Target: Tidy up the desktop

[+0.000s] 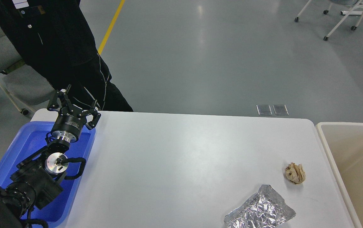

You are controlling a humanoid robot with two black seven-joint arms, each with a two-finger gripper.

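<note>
Head view: the only view we have.
Desktop (175, 164): white tabletop filling the lower middle of our view, mostly bare.
Left gripper (77, 104): we hold it spread wide and empty over the far end of the blue tray (7, 158), at the desktop's left edge.
Right gripper: out of sight.
Left to clear: crumpled paper ball (295, 173) and foil wrapper (259, 211), near the right front corner.
Beige bin (352, 158): just off the right edge.
Progress: we judge it unfinished.
</note>
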